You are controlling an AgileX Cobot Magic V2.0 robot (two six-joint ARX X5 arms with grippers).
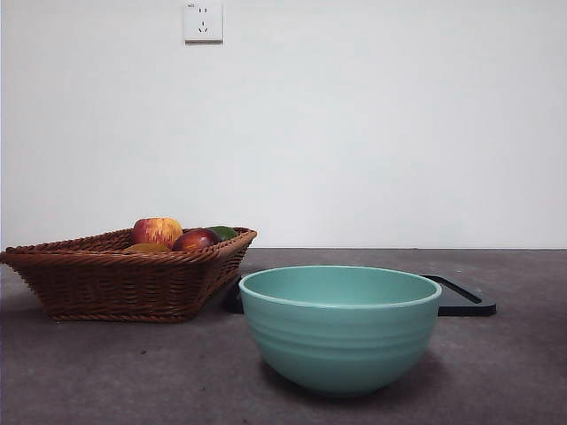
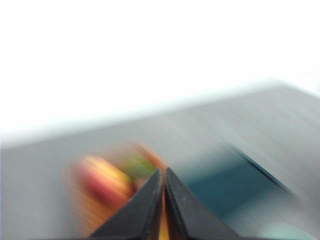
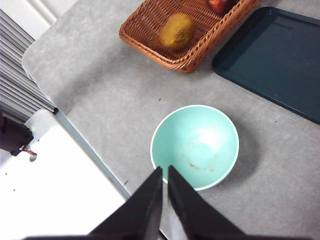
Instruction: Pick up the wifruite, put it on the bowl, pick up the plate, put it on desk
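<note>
Right wrist view has the wifruite [image 3: 177, 31] lying in the wicker basket [image 3: 150, 37], apart from the empty bowl [image 3: 195, 147] on the desk [image 3: 100, 95], the right gripper [image 3: 164, 172] hanging above the bowl's rim with jaws pressed together, a dark tray [image 3: 280, 55] beside the basket, while the left gripper [image 2: 164, 175], likewise closed, shows only blur.

Count of things on the tabletop [image 1: 532, 372]

One teal bowl [image 1: 340, 329], one wicker basket [image 1: 124, 279], one dark tray [image 3: 280, 55]; in the basket one brown-golden wifruite [image 3: 177, 31], one streaked apple [image 1: 158, 231], one dark red fruit [image 1: 196, 240], one green fruit [image 1: 223, 232].
</note>
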